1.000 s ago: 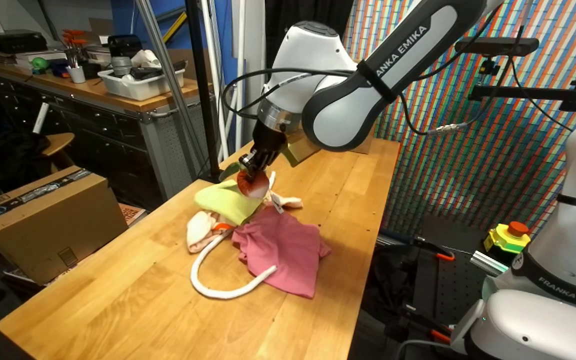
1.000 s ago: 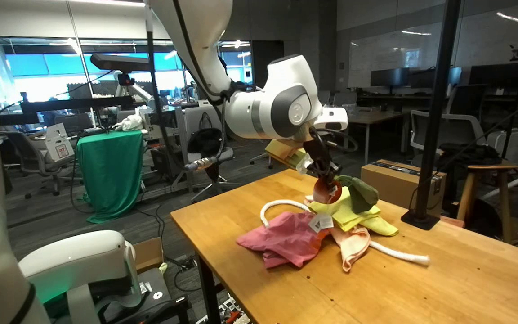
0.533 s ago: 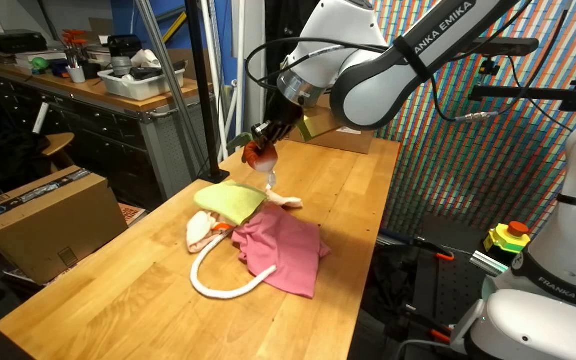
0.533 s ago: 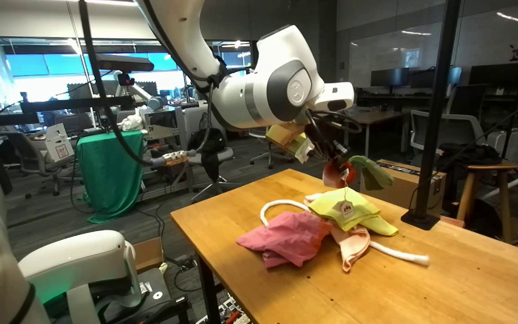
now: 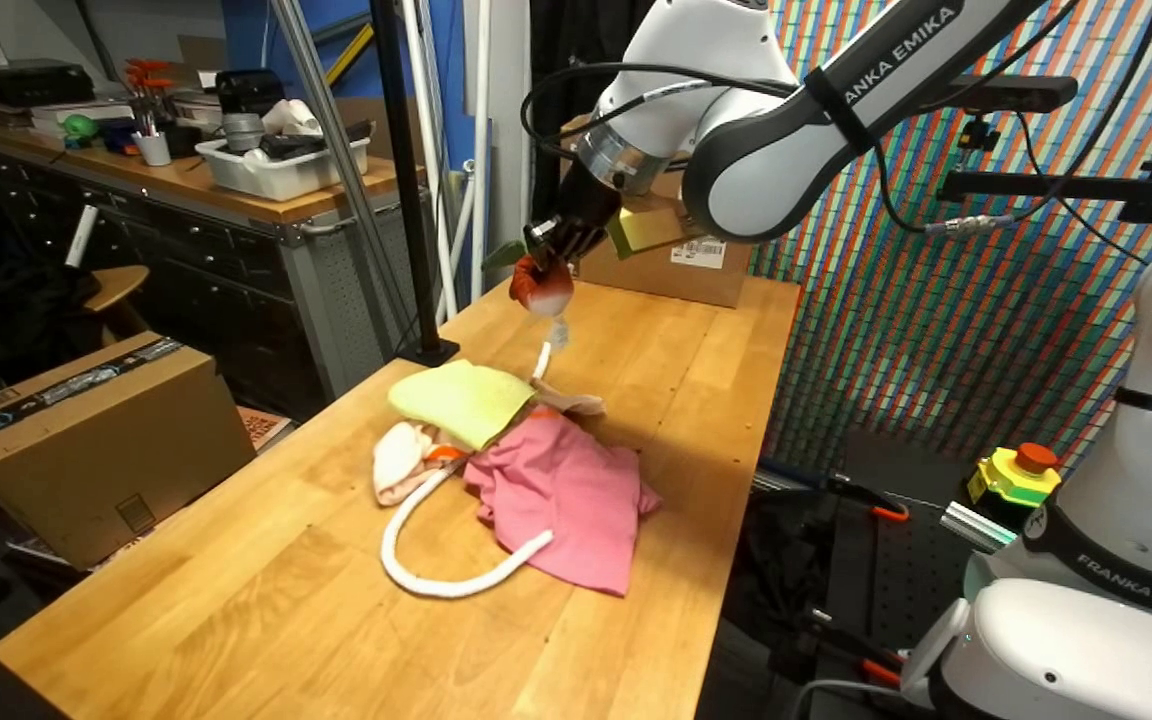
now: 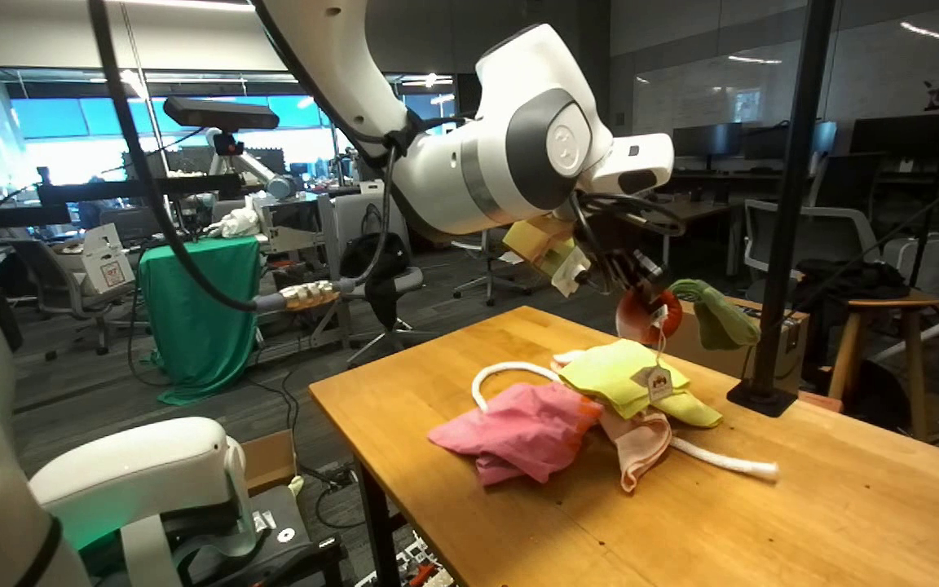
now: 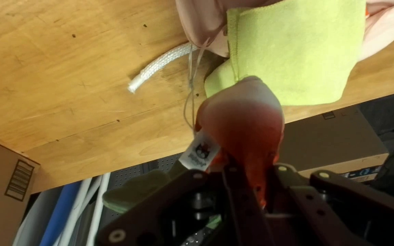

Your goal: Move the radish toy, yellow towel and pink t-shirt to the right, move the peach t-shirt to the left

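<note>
Claw (image 7: 255,170) clamped on radish toy (image 7: 246,123), below it yellow towel (image 5: 461,400), pink shirt (image 5: 571,505), peach shirt (image 5: 400,462), well apart from it a white bin (image 5: 258,180) holding clutter (image 5: 308,146)

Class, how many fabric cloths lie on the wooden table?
3: the bright yellow-green squarish cloth towel lies over the pale peach fabric t-shirt; the deep rose-pink fabric t-shirt lies beside the towel. Others may be hidden underneath.

In an exterior view, bright windows (image 6: 54,118) shine at ten o'clock, dark floor (image 6: 249,412) at eight, a grey wall (image 6: 681,106) at two, a stool (image 6: 910,302) at three.
</note>
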